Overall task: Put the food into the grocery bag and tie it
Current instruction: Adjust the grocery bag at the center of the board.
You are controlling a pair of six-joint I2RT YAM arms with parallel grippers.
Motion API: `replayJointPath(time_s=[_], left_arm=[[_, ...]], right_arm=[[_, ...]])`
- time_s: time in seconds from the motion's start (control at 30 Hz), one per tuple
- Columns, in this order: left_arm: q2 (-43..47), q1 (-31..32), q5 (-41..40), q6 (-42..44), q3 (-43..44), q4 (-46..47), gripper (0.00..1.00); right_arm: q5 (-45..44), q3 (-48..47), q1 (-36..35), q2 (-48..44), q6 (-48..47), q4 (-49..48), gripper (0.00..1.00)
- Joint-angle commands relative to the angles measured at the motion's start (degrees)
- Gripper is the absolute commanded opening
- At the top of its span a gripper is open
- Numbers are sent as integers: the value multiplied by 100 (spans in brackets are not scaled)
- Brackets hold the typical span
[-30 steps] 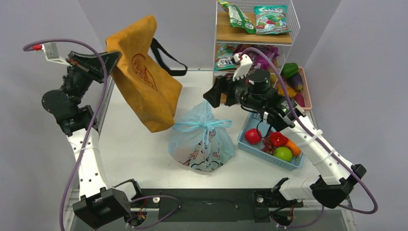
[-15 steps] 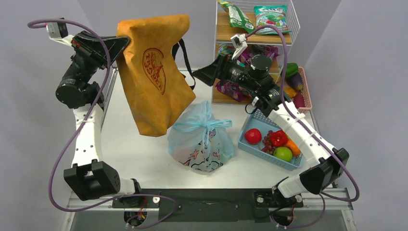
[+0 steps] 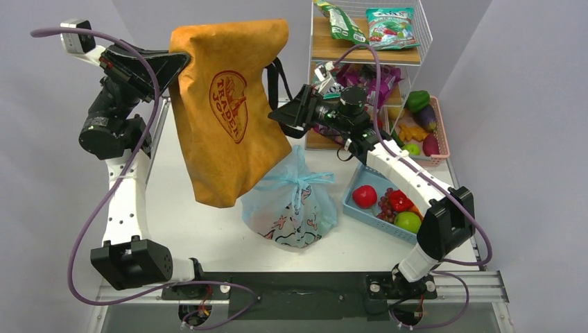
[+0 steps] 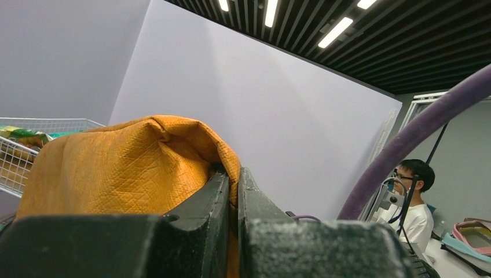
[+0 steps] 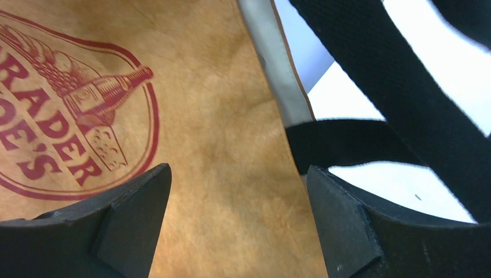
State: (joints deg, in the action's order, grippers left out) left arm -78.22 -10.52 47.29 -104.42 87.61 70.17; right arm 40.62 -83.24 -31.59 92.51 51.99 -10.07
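Light-blue grocery bag (image 3: 290, 205) tied shut, upright, bulging.

Lab: plain partition walls (image 4: 278, 116), seated operator (image 4: 414, 200)

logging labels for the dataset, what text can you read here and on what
"TRADER JOE'S": red round logo on the tan tote; the right wrist view crops it to "RADER" over "OE'S".
Snack packets on the shelf: print too small to read.
Light blue grocery bag: cartoon drawings only, no legible words.
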Motion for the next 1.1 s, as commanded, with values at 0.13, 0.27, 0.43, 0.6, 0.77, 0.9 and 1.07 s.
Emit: replayJointPath(time_s=[0.13,0.27,0.43,0.6,0.77,0.9,1.07], left_arm=[[228,82,-528,36,23,307,0],[223,84,-528,40,26,313,0],[212,77,-505,33,24,304,0],[206,90,-537,16,76,311,0],[213,93,-556,-25,89,336,0],[206,92,-547,-49,118,330,0],[218,100,-594,-76,107,364,0]], right_arm=[[320,362,-55,-137,24,-551,82],[393,465,-77,-83,89,-694,82],[610,509,-115,-56,301,-1101,82],[706,576,-87,0,434,-1396,82],[782,422,-68,265,397,-1316,82],[762,342,-62,217,100,-875,82],[438,257,5,111,-497,-84,82]])
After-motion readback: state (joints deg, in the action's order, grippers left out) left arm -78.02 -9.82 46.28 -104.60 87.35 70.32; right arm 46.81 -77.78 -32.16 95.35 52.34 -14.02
